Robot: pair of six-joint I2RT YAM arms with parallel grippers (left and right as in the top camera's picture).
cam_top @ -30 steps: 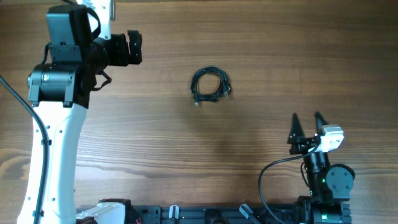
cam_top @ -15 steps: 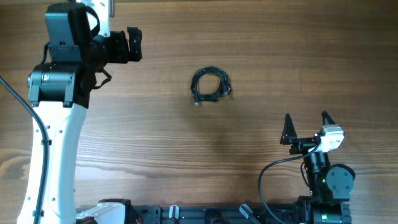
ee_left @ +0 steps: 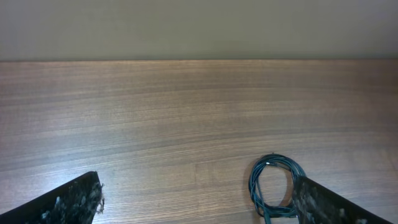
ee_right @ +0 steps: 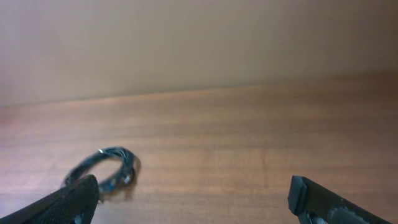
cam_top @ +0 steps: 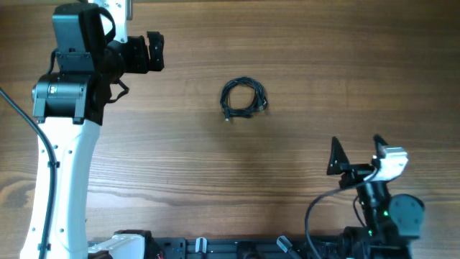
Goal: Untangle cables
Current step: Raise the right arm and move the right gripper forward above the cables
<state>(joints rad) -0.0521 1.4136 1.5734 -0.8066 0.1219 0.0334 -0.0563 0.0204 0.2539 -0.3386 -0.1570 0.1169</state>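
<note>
The cables (cam_top: 244, 98) lie in one small coil on the table (cam_top: 323, 57), with nothing touching them. My left gripper (cam_top: 154, 52) hangs wide open well left of the cables. My right gripper (cam_top: 356, 144) stands wide open, well apart from them on the near right.

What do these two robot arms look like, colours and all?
The left arm has a white link topped by blocky black joints. The right arm is black with a white block, a green light and a looping black cable. The left gripper and right gripper have pointed black fingers.
</note>
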